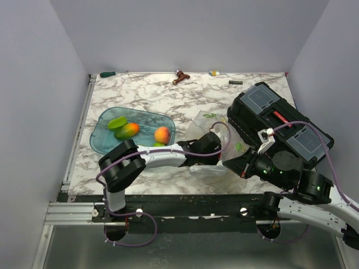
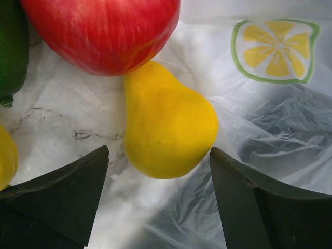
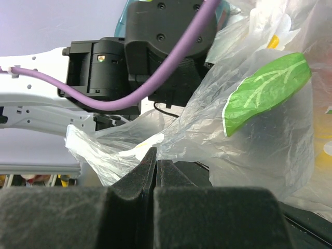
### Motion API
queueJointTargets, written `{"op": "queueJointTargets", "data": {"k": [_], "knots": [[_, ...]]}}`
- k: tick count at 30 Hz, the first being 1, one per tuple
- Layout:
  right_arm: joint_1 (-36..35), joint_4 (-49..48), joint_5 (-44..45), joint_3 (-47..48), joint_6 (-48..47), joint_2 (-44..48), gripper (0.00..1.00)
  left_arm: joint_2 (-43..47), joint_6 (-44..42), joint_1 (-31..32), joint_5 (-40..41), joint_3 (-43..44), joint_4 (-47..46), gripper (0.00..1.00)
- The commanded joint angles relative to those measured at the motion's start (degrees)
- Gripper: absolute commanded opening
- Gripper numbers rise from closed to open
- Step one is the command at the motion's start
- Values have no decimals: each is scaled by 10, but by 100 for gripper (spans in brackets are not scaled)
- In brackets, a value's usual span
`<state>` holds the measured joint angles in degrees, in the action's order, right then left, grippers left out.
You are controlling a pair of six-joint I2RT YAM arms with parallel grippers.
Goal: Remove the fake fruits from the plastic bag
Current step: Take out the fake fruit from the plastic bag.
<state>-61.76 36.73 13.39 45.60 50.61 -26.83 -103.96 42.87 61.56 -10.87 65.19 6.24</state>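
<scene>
Left fingers apart, yellow pear between their tips; right fingers clamped on the plastic bag

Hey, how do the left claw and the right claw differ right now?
The left claw is open; the right claw is shut. The left claw holds nothing, its fingers standing on either side of a yellow pear without touching it; the right claw pinches a fold of the plastic bag. Both are at the bag, and both have dark fingers.
</scene>
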Motion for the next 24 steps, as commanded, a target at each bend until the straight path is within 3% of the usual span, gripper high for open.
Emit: {"op": "queueJointTargets", "data": {"k": [1,9,19,24], "knots": [[2,14,-14,1,1,0,1,-22,-2,5,9,16,4,78],[1,19,-21,-8,8,10,1,-59,15,4,-7,40,-7,78],[1,26,-35,-41,22,36,1,1,-17,3,-36,-3,-4,37],[1,29,-11,-61,44,72,1,71,-34,2,-55,-49,31,24]]}}
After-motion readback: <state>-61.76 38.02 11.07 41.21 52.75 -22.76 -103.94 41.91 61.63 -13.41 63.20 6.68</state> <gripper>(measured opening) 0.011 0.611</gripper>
